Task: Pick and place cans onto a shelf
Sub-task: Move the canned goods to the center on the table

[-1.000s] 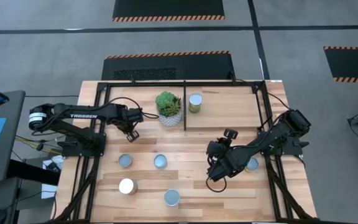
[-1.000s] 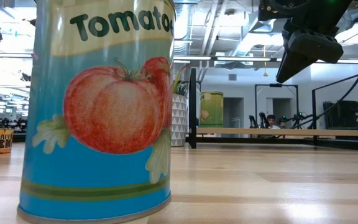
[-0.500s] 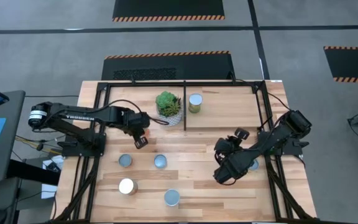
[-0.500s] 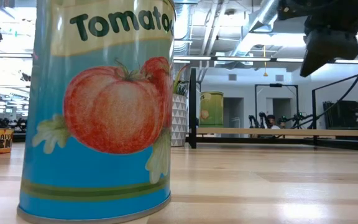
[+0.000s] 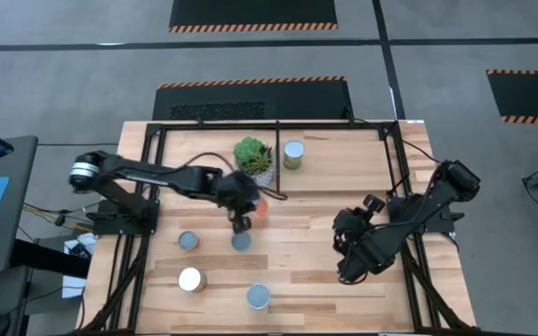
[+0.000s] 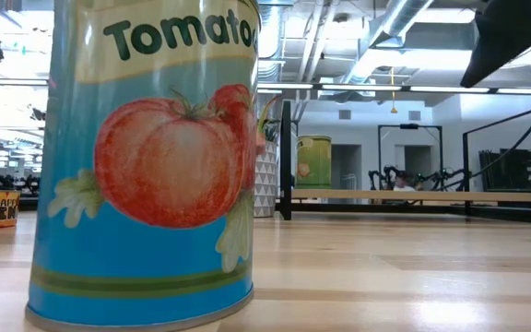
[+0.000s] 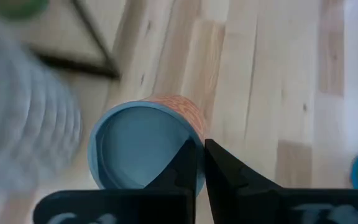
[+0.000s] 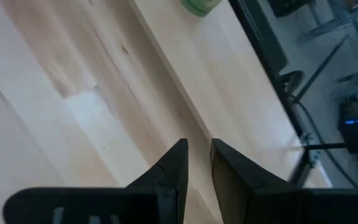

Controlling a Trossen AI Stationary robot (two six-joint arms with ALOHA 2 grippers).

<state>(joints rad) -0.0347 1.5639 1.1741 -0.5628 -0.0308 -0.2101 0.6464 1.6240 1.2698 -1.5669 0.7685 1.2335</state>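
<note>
you are carrying the orange can above the table with the left gripper (image 7: 199, 163), fingers closed on its rim.

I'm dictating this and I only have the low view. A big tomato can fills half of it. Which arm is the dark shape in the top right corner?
Observer: The right arm. In the high view the right gripper hangs over the table near its right side.
Operator: Where's the left gripper?
Observer: The left gripper is over the middle of the table, in front of the succulent.
Operator: Is it holding a can?
Observer: Yes. In the left wrist view its fingers are shut on the rim of a pale-blue-topped can.
</note>
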